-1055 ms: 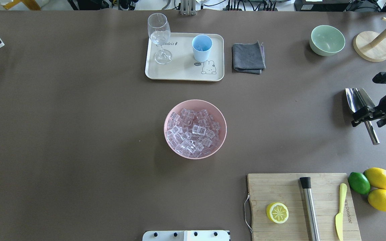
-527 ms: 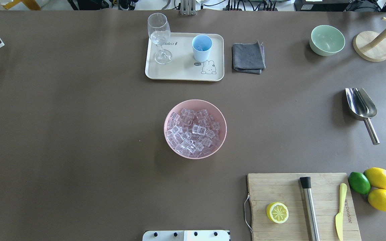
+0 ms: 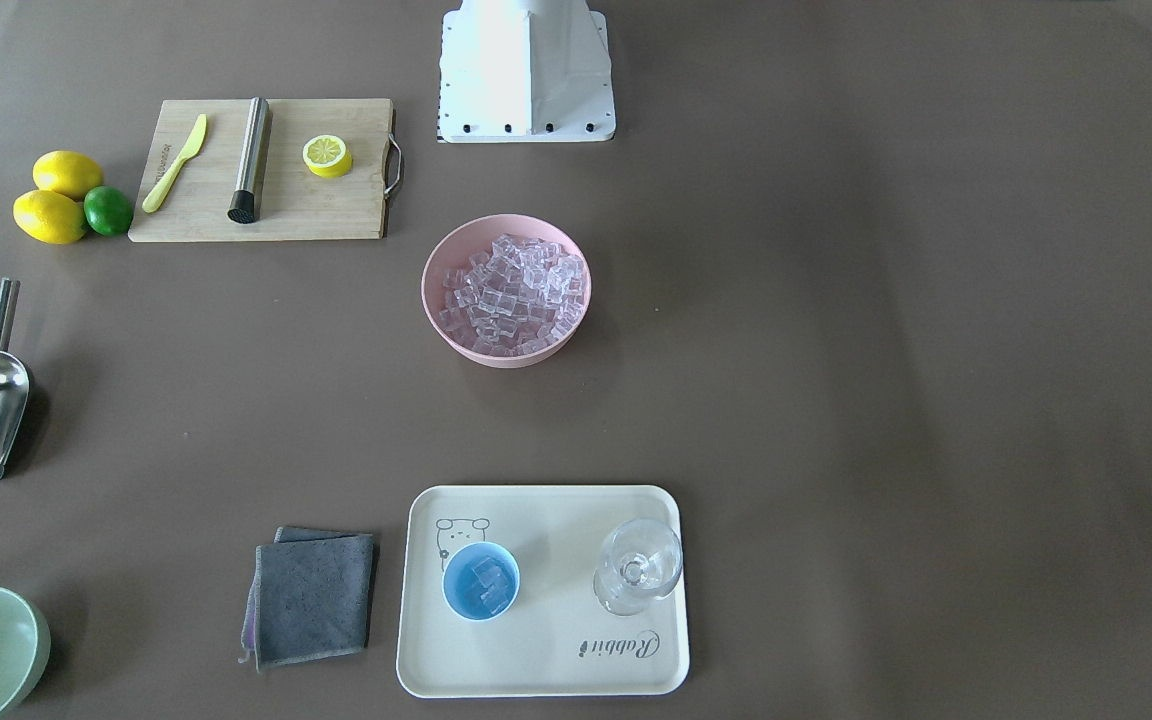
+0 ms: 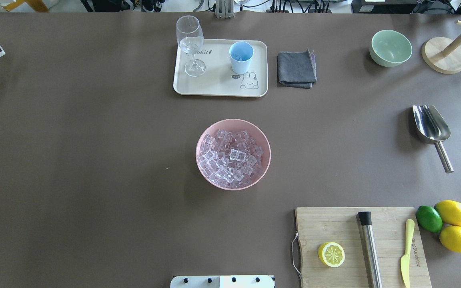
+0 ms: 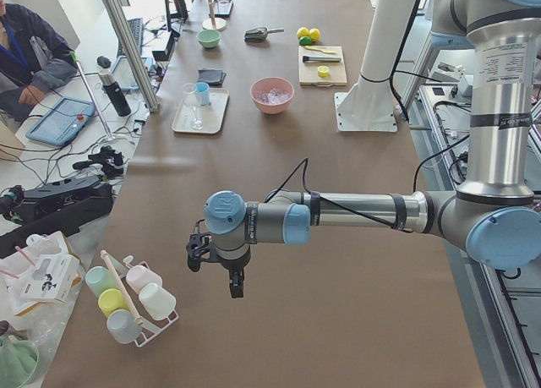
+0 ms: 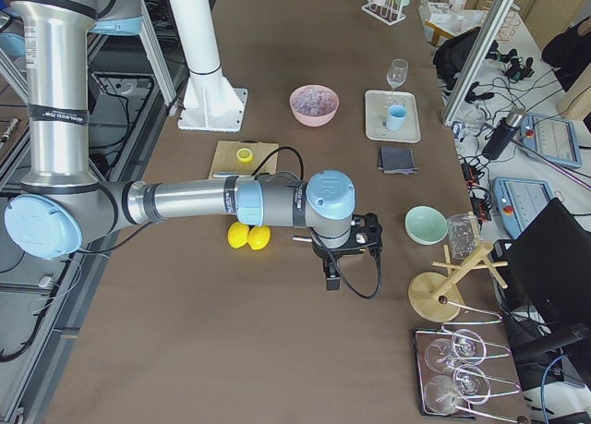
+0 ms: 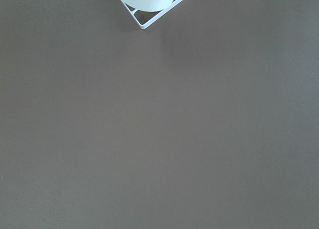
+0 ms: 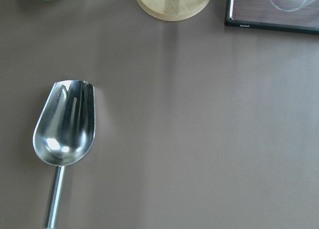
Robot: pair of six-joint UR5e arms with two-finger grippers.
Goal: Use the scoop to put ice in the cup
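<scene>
Ice [image 4: 232, 158]: heaped in the pink bowl [image 4: 214, 126] at frame centre; a few cubes are seen in the cup [image 4: 241, 67].
Cup: stood upright on the tray [image 4: 214, 84], upper centre.
Scoop [image 4: 431, 126]: laid empty on the worktop [image 4: 94, 160], right edge, ungripped.
Left hand [image 5: 235, 286], right hand [image 6: 331, 278]: held above the worktop; whether spread or pressed together cannot be told.

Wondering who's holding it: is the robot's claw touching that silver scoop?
Apart. The overhead view shows the scoop lying alone, with only table around it.
</scene>
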